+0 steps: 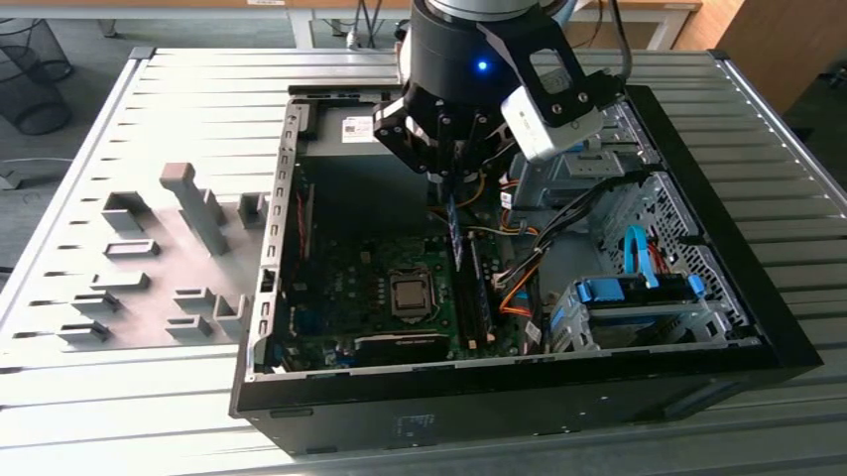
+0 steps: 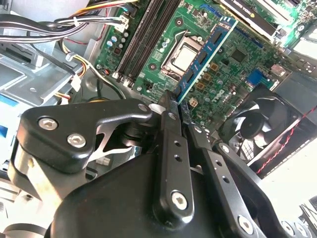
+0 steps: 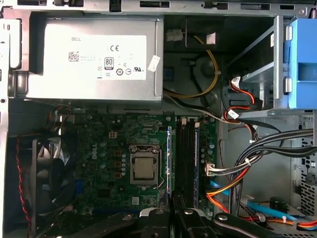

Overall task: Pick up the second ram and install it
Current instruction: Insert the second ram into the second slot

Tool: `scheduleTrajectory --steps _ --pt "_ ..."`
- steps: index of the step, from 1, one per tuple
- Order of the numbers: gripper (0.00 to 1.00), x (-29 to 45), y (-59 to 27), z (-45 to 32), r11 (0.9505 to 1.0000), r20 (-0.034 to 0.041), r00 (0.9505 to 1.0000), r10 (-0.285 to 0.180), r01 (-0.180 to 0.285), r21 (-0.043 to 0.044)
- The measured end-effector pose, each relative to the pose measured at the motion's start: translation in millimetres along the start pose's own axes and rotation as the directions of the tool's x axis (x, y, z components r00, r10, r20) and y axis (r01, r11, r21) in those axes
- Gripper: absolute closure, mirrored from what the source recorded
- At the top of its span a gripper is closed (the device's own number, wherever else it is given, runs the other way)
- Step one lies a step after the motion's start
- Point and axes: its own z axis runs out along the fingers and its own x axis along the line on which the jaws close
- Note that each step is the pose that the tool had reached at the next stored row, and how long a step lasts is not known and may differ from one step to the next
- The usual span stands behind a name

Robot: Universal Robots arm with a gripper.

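Observation:
The second ram (image 2: 205,54) is a thin blue-green stick with black chips, and my gripper (image 2: 177,106) is shut on one end of it. In the exterior view the ram (image 1: 457,236) hangs edge-down from the gripper (image 1: 450,180) inside the open computer case, just above the motherboard (image 1: 357,288). In the first wrist view the ram (image 3: 169,158) appears edge-on, right beside the long black memory slots (image 3: 186,158) and next to the processor socket (image 3: 143,166). The black fingers (image 3: 157,218) grip it from both sides.
A silver power supply (image 3: 94,59) lies at one end of the case, with a black fan (image 3: 44,173) beside the board. Bundled cables (image 3: 237,173) and a blue drive cage (image 1: 636,293) crowd the slots' far side. Grey fixture blocks (image 1: 173,248) stand on the slatted table.

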Motion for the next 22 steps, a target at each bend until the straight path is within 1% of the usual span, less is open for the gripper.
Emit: scheduleTrajectory --steps 6,14,22 --pt "0.86 -2.5 -0.1 2.0 1.0000 0.0000 1.0000 0.000 0.000 0.0002" --pt "0.86 -2.6 -0.1 3.5 1.0000 0.0000 1.0000 0.000 0.000 0.0001" --pt "0.86 -2.6 -0.2 8.8 1.0000 0.0000 1.0000 0.000 0.000 0.0000"
